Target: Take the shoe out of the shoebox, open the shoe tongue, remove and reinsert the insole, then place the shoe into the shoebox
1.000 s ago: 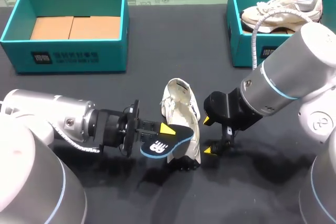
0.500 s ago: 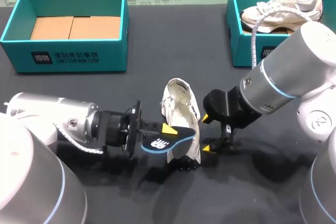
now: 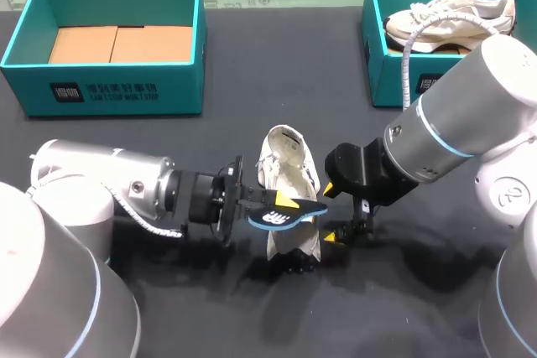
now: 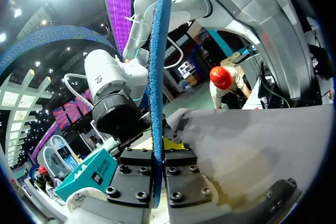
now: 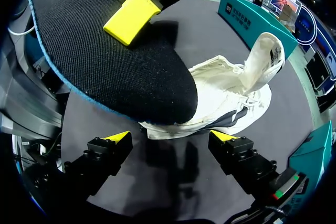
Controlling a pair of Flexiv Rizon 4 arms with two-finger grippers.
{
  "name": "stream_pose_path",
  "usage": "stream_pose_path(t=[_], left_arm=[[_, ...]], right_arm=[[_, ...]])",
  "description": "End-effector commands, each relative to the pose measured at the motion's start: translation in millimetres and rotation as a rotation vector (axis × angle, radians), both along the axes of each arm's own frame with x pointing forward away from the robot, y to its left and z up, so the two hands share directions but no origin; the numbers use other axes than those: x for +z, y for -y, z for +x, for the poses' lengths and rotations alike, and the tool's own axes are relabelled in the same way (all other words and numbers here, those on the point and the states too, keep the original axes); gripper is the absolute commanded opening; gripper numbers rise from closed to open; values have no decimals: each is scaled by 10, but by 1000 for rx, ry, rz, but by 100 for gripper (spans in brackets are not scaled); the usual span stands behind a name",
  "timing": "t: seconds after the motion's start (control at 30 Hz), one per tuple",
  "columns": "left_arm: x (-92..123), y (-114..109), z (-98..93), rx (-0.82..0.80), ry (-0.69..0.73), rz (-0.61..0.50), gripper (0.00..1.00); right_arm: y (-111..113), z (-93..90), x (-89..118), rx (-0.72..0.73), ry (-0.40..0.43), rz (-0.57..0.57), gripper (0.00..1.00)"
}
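The insole (image 4: 156,77), likely light and bendy, is clamped at one end by the left gripper (image 3: 281,207); the fingers of the right gripper (image 5: 170,137) stand apart beside the soft shoe (image 3: 289,161)

- We are looking down on a dark grey, cloth-covered table (image 3: 403,308), which is carrying everything here.
- A teal cardboard box (image 3: 384,77) is standing at the table's far right corner.
- A cream lace-up sneaker (image 3: 445,14) is lying inside that box, its toe pointing toward the table's middle.

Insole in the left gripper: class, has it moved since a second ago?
Yes. The insole has shifted rightward, across the stationary shoe, carried by the left gripper.
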State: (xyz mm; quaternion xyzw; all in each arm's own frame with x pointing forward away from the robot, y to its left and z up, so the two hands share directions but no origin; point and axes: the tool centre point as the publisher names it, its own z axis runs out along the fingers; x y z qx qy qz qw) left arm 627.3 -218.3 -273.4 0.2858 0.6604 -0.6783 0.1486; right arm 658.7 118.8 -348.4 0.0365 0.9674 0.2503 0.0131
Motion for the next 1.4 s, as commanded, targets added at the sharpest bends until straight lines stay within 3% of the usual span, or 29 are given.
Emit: stream_pose_path(t=[0.03,0.9,1.4], left_arm=[[-31,65,12,5,-11,1,0],[-113,8,37,118,-93,31,0],[-222,-22,92,166,-60,6,0]], right_arm=[[-4,-14,-10,-1,3,0,100],[-4,-14,-10,-1,3,0,100],[-4,-14,-10,-1,3,0,100]])
